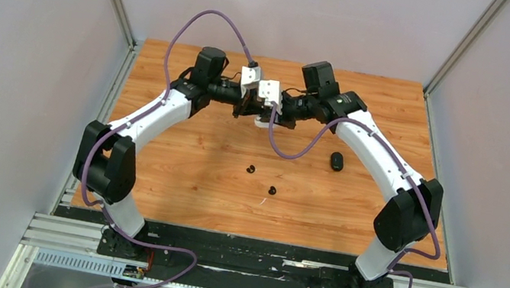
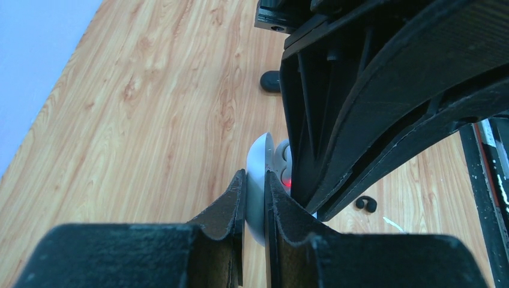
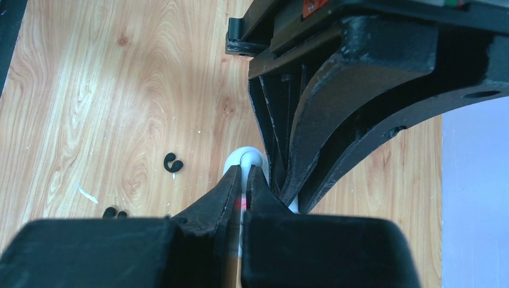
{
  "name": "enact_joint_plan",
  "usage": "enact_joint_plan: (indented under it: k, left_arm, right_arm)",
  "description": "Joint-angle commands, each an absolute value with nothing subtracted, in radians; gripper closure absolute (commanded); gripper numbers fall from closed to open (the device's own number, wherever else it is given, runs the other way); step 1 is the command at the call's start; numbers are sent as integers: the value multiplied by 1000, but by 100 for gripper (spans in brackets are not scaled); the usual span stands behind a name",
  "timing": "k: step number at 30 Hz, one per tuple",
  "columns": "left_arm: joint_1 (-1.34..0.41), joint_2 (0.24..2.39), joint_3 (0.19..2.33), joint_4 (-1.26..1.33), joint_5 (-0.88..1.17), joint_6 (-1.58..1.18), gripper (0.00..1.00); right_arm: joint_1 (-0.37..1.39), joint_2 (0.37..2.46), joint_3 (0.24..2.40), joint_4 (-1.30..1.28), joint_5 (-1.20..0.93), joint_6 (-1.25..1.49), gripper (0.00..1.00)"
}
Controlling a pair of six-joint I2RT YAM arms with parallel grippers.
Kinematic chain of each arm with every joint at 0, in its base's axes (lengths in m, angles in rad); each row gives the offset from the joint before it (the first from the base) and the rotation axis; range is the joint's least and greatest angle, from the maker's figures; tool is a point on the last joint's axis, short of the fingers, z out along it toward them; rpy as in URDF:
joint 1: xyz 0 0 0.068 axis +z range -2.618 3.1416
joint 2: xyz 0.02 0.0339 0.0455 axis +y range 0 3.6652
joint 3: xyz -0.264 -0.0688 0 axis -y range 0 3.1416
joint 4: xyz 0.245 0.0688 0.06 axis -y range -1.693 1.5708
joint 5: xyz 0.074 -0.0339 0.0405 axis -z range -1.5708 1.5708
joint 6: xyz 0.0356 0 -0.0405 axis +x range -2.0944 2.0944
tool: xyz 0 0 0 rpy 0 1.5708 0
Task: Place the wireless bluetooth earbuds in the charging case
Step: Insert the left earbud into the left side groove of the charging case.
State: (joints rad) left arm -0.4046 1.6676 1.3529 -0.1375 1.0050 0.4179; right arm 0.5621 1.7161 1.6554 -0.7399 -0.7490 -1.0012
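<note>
The white charging case is held open in the air above the back middle of the table. My left gripper is shut on its upright white lid; a red light glows inside the case. My right gripper meets it from the right, fingers pressed on a small white earbud right over the case. Two black earbuds lie loose on the wood nearer the bases; one also shows in the left wrist view and both in the right wrist view. The other white earbud is hidden.
A closed black oval case lies right of centre, under the right forearm; it also shows in the left wrist view. A small white scrap lies near the front. Grey walls enclose the wooden table on three sides.
</note>
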Motion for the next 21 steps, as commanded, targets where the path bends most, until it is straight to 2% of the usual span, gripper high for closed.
enact_joint_plan:
  k: [1, 7, 12, 21]
  left_arm:
    - [-410, 1616, 1352, -100, 1034, 434, 100]
    - [-414, 1607, 1343, -116, 1040, 467, 100]
    - [-420, 1602, 1338, -137, 1036, 484, 100]
    - [-421, 1604, 1335, -125, 1024, 469, 100]
  right_arm:
    - [570, 1724, 1644, -729, -742, -1015, 99]
    - [576, 1728, 1640, -726, -728, -1016, 92]
    - [587, 1710, 1637, -693, -715, -1009, 80]
    - [592, 1668, 1630, -660, -692, -992, 77]
